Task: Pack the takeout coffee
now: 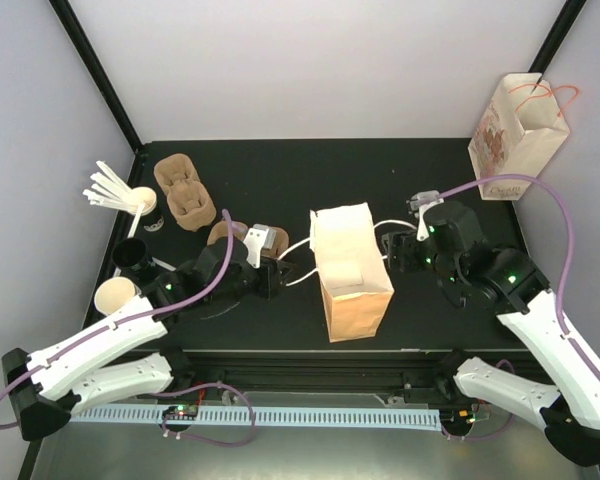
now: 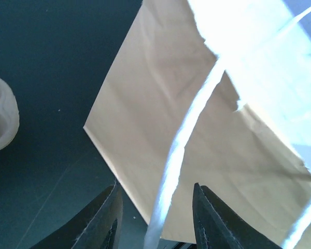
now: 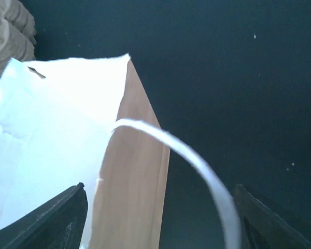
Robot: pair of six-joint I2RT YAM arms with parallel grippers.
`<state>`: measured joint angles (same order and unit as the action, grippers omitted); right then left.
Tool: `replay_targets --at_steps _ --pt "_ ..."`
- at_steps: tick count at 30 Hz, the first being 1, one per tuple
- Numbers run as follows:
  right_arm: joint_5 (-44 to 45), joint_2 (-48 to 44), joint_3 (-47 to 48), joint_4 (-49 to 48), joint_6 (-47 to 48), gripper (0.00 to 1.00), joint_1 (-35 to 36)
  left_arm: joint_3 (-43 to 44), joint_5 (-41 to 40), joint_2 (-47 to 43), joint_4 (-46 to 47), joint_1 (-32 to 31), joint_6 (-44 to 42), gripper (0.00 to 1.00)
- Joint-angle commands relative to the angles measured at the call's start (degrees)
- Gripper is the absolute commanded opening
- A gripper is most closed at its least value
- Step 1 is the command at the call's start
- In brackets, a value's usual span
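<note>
The cream paper cup stands open at the left table edge, with a small black round piece just behind it. Neither gripper is near the cup. The tall brown paper bag stands at the table's middle between the arms. My left gripper is open at the bag's left side. In the left wrist view the bag's white handle runs between the open fingers of my left gripper. My right gripper is open at the bag's right side. In the right wrist view the other handle loop arcs between its wide-open fingers.
White stirrers stick out of a cup at the back left. Cardboard cup carriers lie beside them. A printed paper bag stands at the back right. A pale rounded object shows at the left edge of the left wrist view.
</note>
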<state>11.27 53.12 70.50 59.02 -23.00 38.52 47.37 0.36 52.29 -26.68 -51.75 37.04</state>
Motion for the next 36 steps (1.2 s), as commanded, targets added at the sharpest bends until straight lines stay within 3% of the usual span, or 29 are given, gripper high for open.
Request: replay_targets --at_steps 1,7,13,21,24,36 --pt "-0.7 0.1 4.3 3.7 3.0 0.8 -0.2 2.5 1.4 -0.8 0.5 0.3 -0.7 0.41" --pt "-4.1 1.3 8.1 5.2 5.1 0.87 -0.2 4.2 1.6 0.4 -0.7 0.3 -1.3 0.42" --pt "-3.6 5.3 17.2 9.6 6.5 0.89 -0.1 6.0 3.3 -0.6 -0.4 0.3 -0.3 0.43" --pt "-6.5 12.8 31.2 19.7 6.0 0.63 -0.1 6.2 4.9 -0.4 0.9 0.3 0.4 0.43" --pt "-8.1 13.7 30.5 20.6 5.7 0.58 0.0 6.2 5.1 0.1 1.0 0.3 0.7 0.43" --pt "-10.6 15.4 19.6 17.9 4.2 0.55 0.6 5.9 5.0 0.7 1.2 0.3 0.7 0.43"
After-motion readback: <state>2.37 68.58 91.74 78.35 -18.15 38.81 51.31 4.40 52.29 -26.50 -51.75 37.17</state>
